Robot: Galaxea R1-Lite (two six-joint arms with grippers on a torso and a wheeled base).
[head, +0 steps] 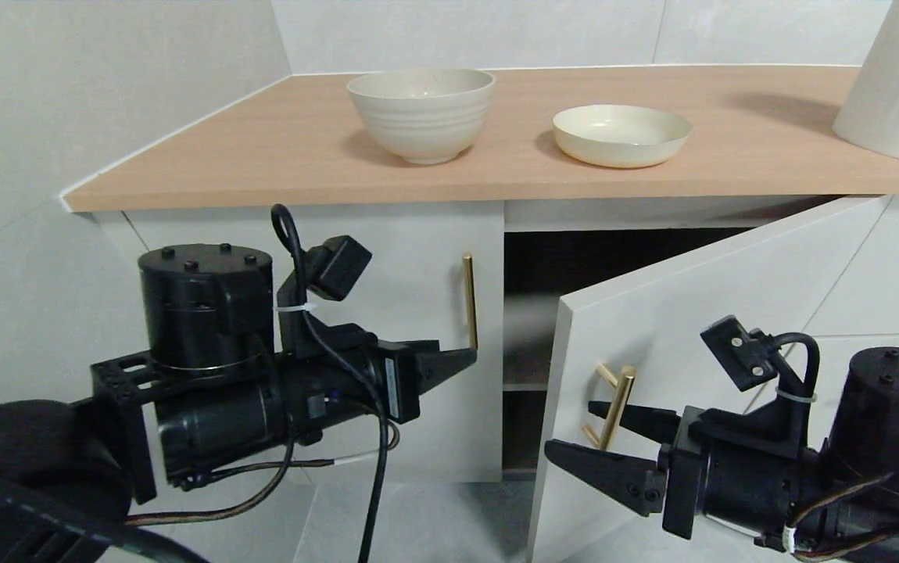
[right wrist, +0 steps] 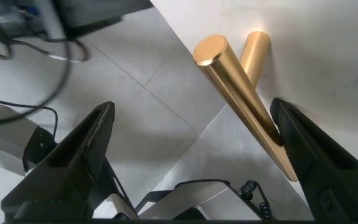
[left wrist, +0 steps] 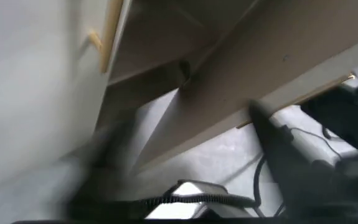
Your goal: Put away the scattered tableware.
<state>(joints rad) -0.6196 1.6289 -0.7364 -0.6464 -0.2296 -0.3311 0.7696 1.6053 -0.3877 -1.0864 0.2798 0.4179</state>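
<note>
Two cream dishes wait on a wooden counter (head: 262, 160) across the top of the head view, above a white cupboard. At lower left, the left gripper (head: 449, 366) hangs in front of the closed door (head: 387, 258), near its upright gold bar (head: 469, 301). It holds nothing, and is open, though exactly how far and whether it is moving cannot be told. Above it, at upper centre, stands a deep bowl (head: 420, 113). Right of the closed door is the dark cupboard opening (head: 528, 328), with a shelf inside. At upper right of centre sits a shallow dish (head: 621, 134), well apart from the bowl. Below it, the open door (head: 692, 313) stands partly ajar. At lower right, the right gripper (head: 571, 428) is spread wide on either side of that door's gold handle (head: 614, 407), gripping nothing yet. In the right wrist view one finger (right wrist: 303, 143) rests against the bar.

The step appears to be widening the door. The gripper should close squarely on the bar, then pull along the door's swing rather than straight back, keeping the left arm clear.
</note>
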